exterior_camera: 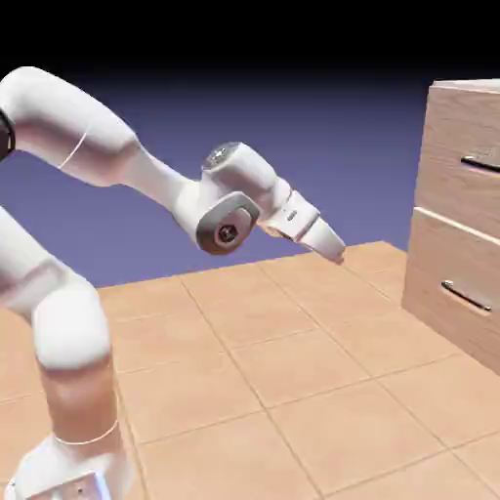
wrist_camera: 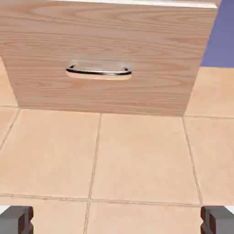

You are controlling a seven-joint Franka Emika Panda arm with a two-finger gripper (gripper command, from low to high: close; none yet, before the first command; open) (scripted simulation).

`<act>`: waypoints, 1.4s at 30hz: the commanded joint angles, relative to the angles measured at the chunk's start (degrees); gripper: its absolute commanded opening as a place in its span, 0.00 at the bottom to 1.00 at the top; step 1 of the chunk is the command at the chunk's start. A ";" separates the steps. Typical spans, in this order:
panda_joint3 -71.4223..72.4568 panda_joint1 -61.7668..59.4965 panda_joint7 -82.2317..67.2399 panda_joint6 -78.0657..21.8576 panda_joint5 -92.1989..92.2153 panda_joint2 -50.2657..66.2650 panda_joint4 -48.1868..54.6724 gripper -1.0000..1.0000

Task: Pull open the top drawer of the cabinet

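The cabinet (exterior_camera: 441,293) stands at the exterior view's right edge, light wood grain, partly cut off by the frame. Its top drawer (exterior_camera: 459,127) carries a thin dark bar handle (exterior_camera: 480,164) and looks flush with the front. Below it is a like drawer front (exterior_camera: 444,264) with its own handle (exterior_camera: 465,296). My gripper (exterior_camera: 333,250) hangs over the tiled floor, well to the left of the cabinet and lower than the top handle, tilted down toward it. In the hand view only the lower drawer front (wrist_camera: 109,41) and its handle (wrist_camera: 98,71) show. The gripper (wrist_camera: 117,221) is open, its fingertips (wrist_camera: 16,219) wide apart and holding nothing.
A tan tiled surface (exterior_camera: 293,391) stretches from the robot's base to the cabinet's foot. The white arm (exterior_camera: 117,146) arches in from the upper left. A blue-violet backdrop lies behind.
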 commanded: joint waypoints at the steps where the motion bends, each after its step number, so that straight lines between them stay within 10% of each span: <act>1: -1.43 1.95 -2.50 -0.29 -2.17 -0.44 1.28 1.00; 42: -59.98 81.91 -104.66 -12.23 -91.18 -18.40 53.56 1.00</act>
